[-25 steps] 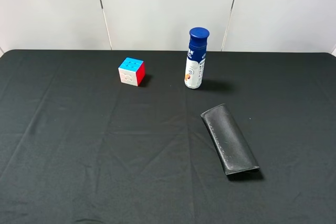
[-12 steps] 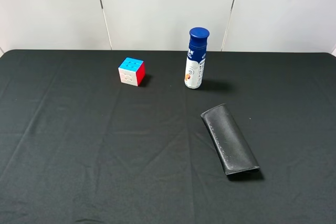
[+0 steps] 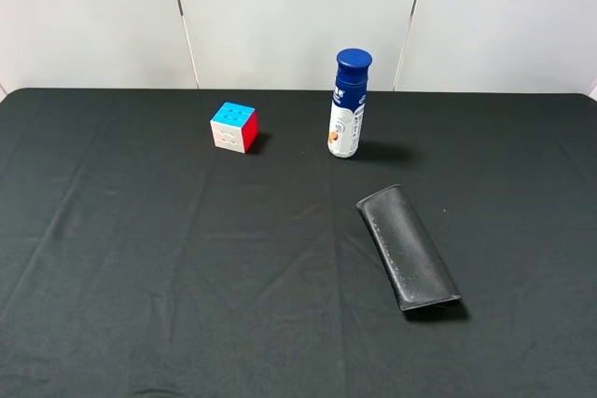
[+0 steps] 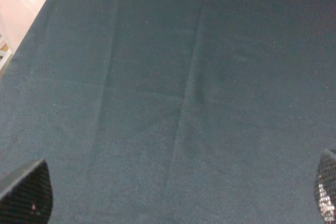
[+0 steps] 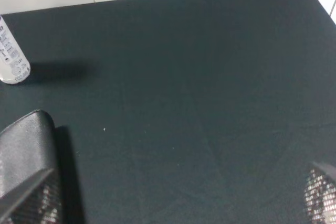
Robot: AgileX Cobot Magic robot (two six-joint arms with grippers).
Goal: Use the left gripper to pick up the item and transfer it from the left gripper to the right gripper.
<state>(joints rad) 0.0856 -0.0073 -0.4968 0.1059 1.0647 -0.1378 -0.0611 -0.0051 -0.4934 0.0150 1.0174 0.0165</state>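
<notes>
Black cloth (image 3: 187, 258) under both pincers — left (image 4: 173, 203) and right (image 5: 173, 198) — fingers spread apart, empty.

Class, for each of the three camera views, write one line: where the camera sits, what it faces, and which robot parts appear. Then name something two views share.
Exterior high: mounted high, facing the black tablecloth, puzzle cube, bottle and pouch; no robot parts.
Left wrist: on the left arm, facing bare cloth; left gripper fingertips at the frame corners, open.
Right wrist: on the right arm, facing cloth; right gripper fingertips, open.
Shared: the pouch and bottle appear in exterior high and right wrist.
</notes>
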